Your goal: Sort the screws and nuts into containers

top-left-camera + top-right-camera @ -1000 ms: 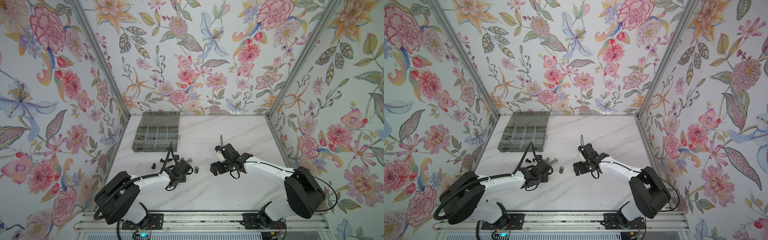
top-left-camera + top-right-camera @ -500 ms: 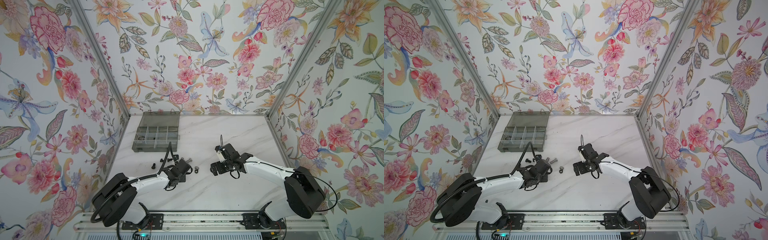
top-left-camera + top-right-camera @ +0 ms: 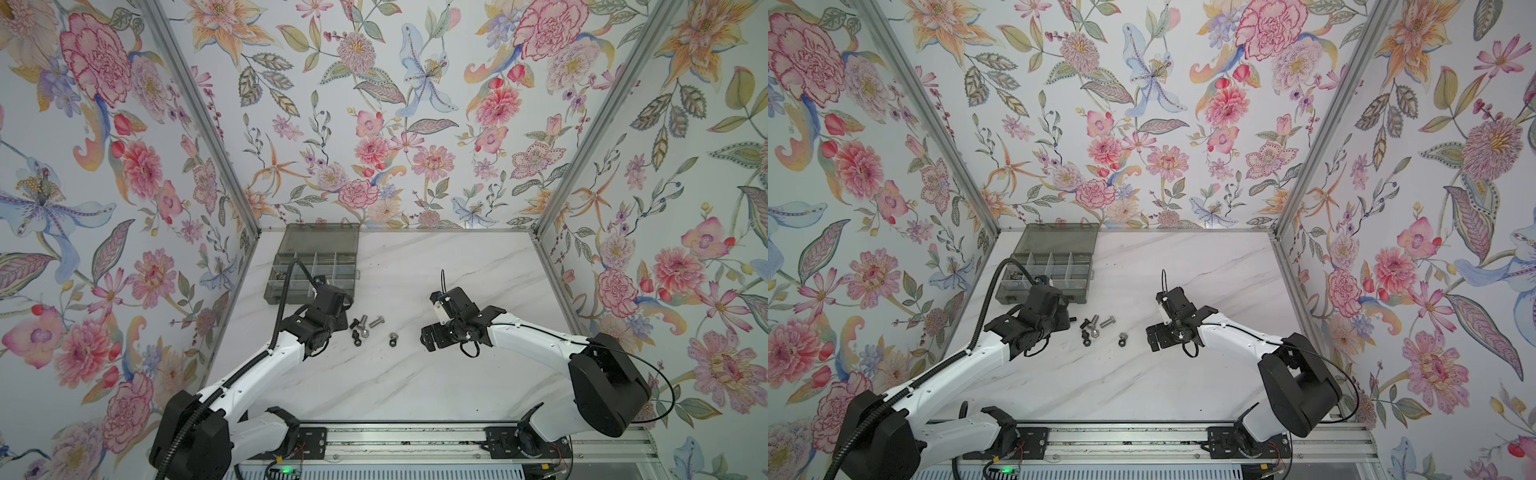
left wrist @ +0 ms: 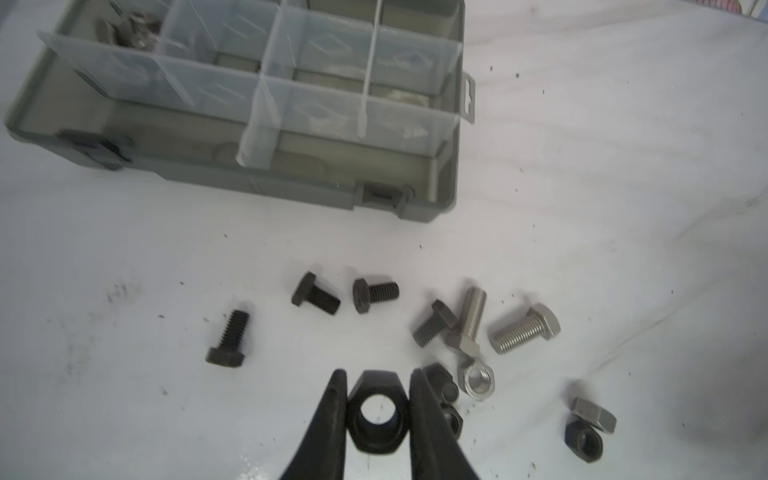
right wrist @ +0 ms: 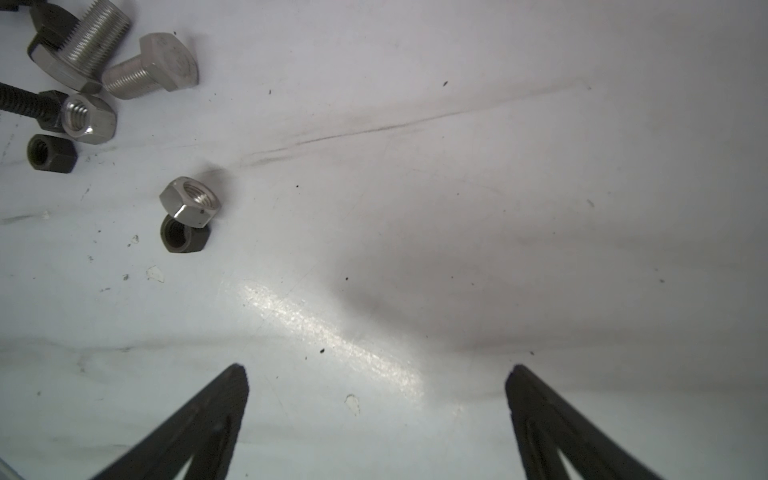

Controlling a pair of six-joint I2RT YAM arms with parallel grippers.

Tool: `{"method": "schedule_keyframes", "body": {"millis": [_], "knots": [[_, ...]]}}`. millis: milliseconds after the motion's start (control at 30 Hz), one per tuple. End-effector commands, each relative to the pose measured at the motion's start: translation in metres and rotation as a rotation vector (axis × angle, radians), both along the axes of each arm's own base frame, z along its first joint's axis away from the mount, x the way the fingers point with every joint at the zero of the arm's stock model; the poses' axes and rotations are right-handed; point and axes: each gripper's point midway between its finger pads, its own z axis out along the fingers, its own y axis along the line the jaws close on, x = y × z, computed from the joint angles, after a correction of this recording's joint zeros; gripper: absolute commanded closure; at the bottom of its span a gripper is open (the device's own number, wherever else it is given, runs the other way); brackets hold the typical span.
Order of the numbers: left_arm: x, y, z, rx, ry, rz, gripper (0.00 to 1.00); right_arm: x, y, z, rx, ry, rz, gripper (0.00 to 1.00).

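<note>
- Containers at 11 o'clock from loose screws and nuts.
- Left gripper pinching black nut across opposite sides: probably light, rigid, slick steel; best squeezed squarely.
- Right gripper spread wide, empty, at 3 o'clock.

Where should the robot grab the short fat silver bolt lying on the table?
By its threaded shank, from straight above, one finger on each long side. The short silver bolt lies flat on the table, and its wider hex head should stop it slipping out. The open right gripper looks free; the left gripper holds a black nut.
</note>
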Motion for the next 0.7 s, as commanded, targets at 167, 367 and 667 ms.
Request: {"method": "schedule_keyframes", "body": {"millis": [167, 367, 667], "knots": [[0.078, 0.073, 0.031, 0.096, -0.079, 0.088, 1.00, -0.001, 0.004, 0.003, 0.008, 0.007, 0.001, 0.01], [0.152, 0.105, -0.015, 0.030, -0.062, 0.083, 1.00, -0.002, 0.002, 0.004, 0.004, 0.003, -0.007, 0.01], [0.211, 0.119, -0.046, 0.024, -0.052, 0.093, 1.00, -0.002, -0.003, 0.005, -0.013, 0.001, -0.013, 0.01]]}}
